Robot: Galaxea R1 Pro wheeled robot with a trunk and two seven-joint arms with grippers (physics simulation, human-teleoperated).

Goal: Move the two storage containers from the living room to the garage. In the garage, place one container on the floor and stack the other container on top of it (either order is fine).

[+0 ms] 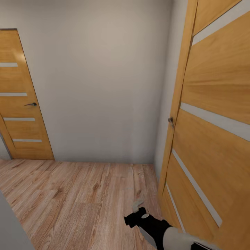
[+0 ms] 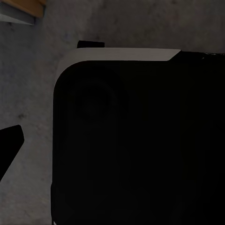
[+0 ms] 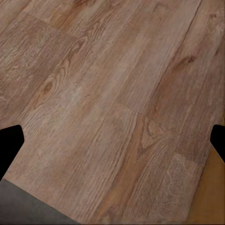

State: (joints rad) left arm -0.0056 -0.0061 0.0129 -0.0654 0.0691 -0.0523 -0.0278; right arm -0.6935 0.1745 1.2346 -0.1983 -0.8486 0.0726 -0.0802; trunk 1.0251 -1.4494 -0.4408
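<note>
At lower right of the head view, the right arm's black-and-white gripper (image 1: 138, 208) hangs low over the light wood plank floor (image 1: 69, 194), just beside the near honey-coloured wooden door with pale horizontal inlay strips (image 1: 215, 139). Its jaws stand apart with nothing between them: in the right wrist view the two dark fingertips (image 3: 9, 145) sit at opposite edges, with bare planks between. The left gripper (image 2: 7, 150) shows as one dark fingertip against a grey mottled surface, beside a large black body with a pale rounded rim (image 2: 122, 54); whether it is open or closed cannot be told. Beyond the right gripper rises a plain grey-white wall (image 1: 104, 86), and at far left stands a second, closed honey-coloured wooden door with a dark lever handle (image 1: 21, 104). Neither orange-red storage container is in view, so their direction, long axis and nearer arm cannot be judged; the robot is judged to be in transit between rooms.
</note>
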